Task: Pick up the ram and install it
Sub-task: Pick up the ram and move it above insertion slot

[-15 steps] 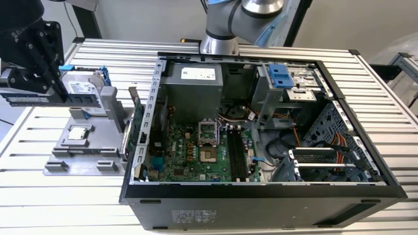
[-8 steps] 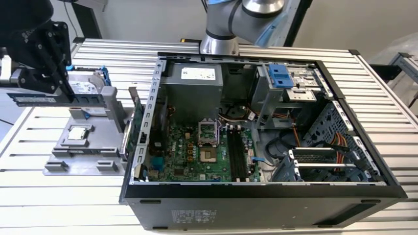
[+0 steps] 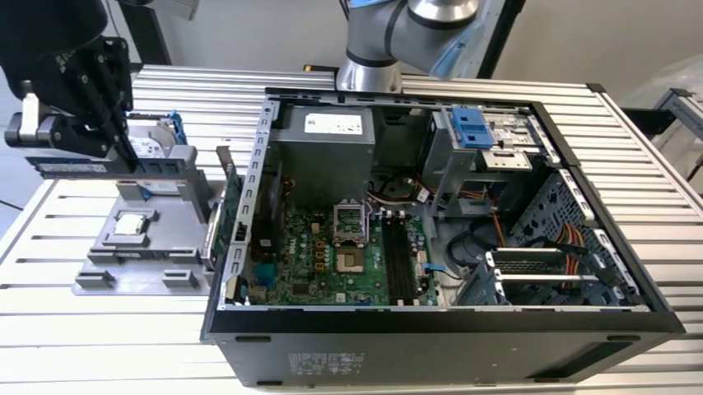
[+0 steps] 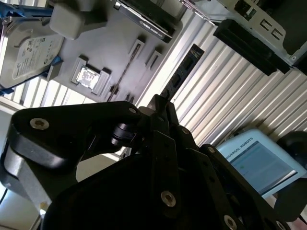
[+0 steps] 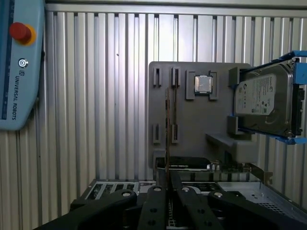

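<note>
My gripper [image 3: 123, 163] hangs over the grey parts holder [image 3: 104, 276] at the exterior view's left, shut on the ram [image 3: 72, 167]. The ram is a long thin stick, held level and lifted off the holder. In the second wrist view the ram [image 4: 183, 71] sticks out past the closed fingers [image 4: 160, 108]. In the first wrist view the ram [image 5: 167, 129] is edge-on, a thin line above the holder [image 5: 192, 129], with the gripper [image 5: 168, 184] clamped on its near end. The open computer case [image 3: 615, 271] lies to the exterior view's right, its motherboard [image 3: 318, 255] and memory slots [image 3: 396, 259] exposed.
On the holder sit a small silver processor chip [image 3: 132, 222] and a silver hard drive in a blue bracket [image 5: 264, 100]. A graphics card [image 5: 187, 164] stands at the holder's edge by the case wall [image 3: 255, 164]. A teach pendant [image 5: 19, 62] lies on the slatted table.
</note>
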You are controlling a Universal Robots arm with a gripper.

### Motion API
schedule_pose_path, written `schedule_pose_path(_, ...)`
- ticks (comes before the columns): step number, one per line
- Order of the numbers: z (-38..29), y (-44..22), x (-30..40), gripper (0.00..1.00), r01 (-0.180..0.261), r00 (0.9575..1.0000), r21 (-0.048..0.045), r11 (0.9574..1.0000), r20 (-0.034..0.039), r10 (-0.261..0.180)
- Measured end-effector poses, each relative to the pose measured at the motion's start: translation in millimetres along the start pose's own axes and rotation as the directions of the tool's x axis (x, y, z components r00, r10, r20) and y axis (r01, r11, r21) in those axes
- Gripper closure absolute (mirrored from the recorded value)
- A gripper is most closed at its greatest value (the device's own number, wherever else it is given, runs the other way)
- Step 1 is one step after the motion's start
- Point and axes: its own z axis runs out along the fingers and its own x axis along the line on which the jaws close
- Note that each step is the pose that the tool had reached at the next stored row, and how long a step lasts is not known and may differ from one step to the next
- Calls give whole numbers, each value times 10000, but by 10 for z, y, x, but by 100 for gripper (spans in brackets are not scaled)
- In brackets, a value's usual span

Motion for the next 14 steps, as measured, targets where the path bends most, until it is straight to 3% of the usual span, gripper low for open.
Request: schedule_pose_path(14, -2, -191, -1, 100, 0, 10000, -3, 10000, 0, 0)
